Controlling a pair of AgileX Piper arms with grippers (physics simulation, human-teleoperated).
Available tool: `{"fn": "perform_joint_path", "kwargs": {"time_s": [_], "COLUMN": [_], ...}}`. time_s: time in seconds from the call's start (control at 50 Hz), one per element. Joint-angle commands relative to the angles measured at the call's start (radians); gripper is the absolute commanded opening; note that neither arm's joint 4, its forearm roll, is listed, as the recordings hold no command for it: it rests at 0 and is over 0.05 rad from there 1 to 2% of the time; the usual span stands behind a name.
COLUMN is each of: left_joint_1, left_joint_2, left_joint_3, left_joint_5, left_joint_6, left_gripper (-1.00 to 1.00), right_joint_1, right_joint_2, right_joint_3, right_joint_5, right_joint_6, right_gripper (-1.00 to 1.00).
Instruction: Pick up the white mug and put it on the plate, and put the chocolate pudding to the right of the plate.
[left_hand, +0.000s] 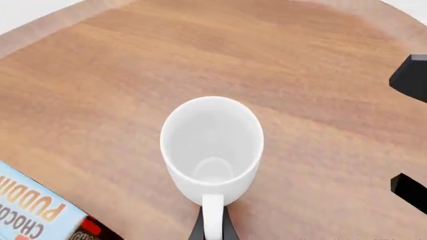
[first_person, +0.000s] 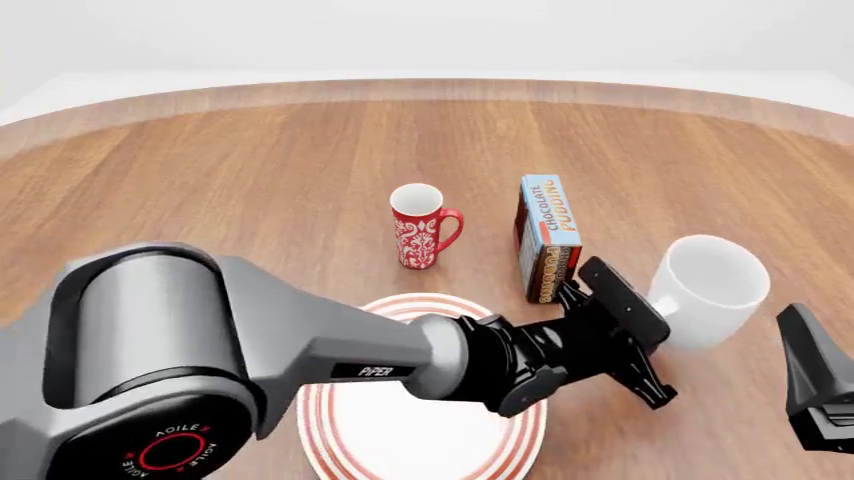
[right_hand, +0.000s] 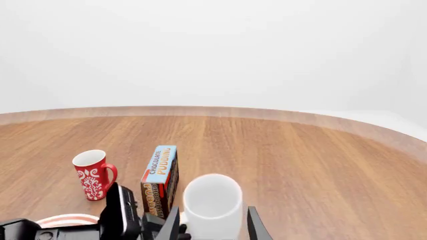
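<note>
The white mug (first_person: 707, 285) is to the right of the chocolate pudding (first_person: 550, 235), tilted with its mouth towards the camera. My left gripper (first_person: 654, 345) reaches across over the plate (first_person: 400, 303) and is shut on the mug's handle (left_hand: 212, 212). The left wrist view looks down into the mug (left_hand: 212, 140), and the pudding box (left_hand: 30, 210) stands beside it. My right gripper (first_person: 811, 385) is open and empty, just right of the mug. In the right wrist view the mug (right_hand: 212, 202) shows beyond the right gripper (right_hand: 213, 222).
A red patterned mug (first_person: 422, 228) stands left of the pudding, behind the plate. It also shows in the right wrist view (right_hand: 93, 175), as does the plate's rim (right_hand: 63, 219). The wooden table's edge (first_person: 427, 88) runs straight across the back.
</note>
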Motion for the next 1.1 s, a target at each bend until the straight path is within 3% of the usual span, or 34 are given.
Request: {"fn": "perform_joint_path", "kwargs": {"time_s": [0.02,0.54,1.1], "left_joint_1": [0.003,-0.024,0.007], "left_joint_2": [-0.046,-0.188,-0.349], "left_joint_3": [0.053,0.229,0.385], "left_joint_5": [-0.032,-0.111,-0.158], "left_joint_6": [-0.001,0.011,0.022], "left_gripper": [-1.00,-1.00,-1.00], "right_joint_1": [0.000,0.002,0.001], "right_joint_2": [0.000,0.000,0.004], "right_joint_3": [0.000,-0.004,0.001], "right_joint_5": [0.000,-0.001,-0.009], "right_joint_6": [0.001,0.010,0.010], "right_gripper": [1.00,1.00,1.00]}}
